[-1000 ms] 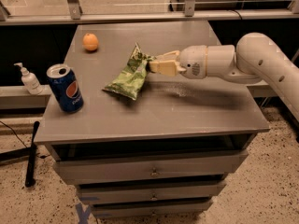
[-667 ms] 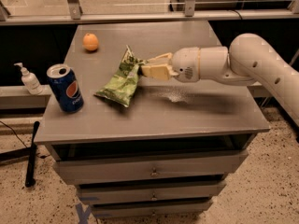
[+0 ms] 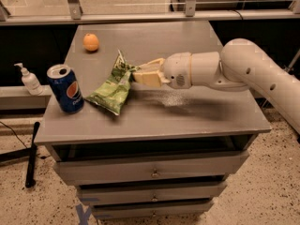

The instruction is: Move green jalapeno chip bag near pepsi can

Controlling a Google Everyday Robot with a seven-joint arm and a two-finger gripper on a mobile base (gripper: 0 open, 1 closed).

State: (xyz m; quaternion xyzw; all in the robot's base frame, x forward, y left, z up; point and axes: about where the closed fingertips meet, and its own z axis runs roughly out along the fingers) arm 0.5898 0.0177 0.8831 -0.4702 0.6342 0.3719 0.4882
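Observation:
The green jalapeno chip bag (image 3: 112,87) hangs tilted, its lower end touching or just above the grey cabinet top (image 3: 187,111). My gripper (image 3: 137,73) comes in from the right and is shut on the bag's upper right end. The pepsi can (image 3: 65,88) stands upright near the top's left front edge, just left of the bag's lower end with a small gap between them.
An orange (image 3: 91,42) sits at the back left of the top. A white pump bottle (image 3: 29,78) stands on a ledge to the left, off the cabinet. My white arm (image 3: 253,74) stretches across the right half. Drawers are below the front edge.
My gripper has moved left with the bag held in it, carrying the bag closer to the can.

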